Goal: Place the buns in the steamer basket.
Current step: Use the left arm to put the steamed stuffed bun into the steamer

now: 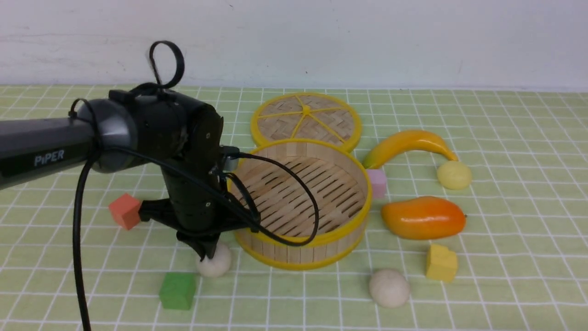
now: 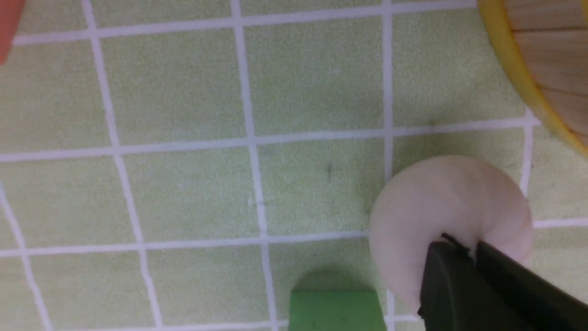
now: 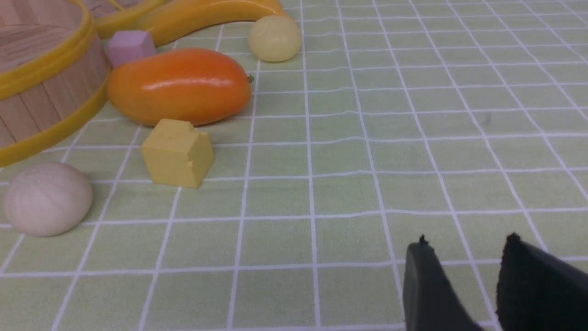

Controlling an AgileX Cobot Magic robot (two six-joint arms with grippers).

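An off-white bun [image 1: 217, 265] [image 2: 436, 197] lies on the cloth just left of the steamer basket [image 1: 298, 240] [image 2: 514, 69]. My left gripper [image 1: 207, 252] [image 2: 466, 246] points down onto it, jaws shut and pinching the bun's top, which bulges around the tips. The basket holds nothing. A second off-white bun [image 1: 389, 288] [image 3: 46, 197] sits in front of the basket on the right. The pale yellow bun [image 1: 454, 174] [image 3: 274, 37] rests farther right by the banana's tip. My right gripper [image 3: 464, 243] hovers open over bare cloth, holding nothing; it is outside the front view.
The flat woven lid [image 1: 306, 120] lies behind the basket. A banana [image 1: 409, 145], a mango [image 1: 422, 217], a pink cube [image 1: 377, 183] and a yellow cube [image 1: 441, 263] crowd the basket's right side. A green cube [image 1: 178, 290] and a red cube [image 1: 125, 210] flank my left gripper.
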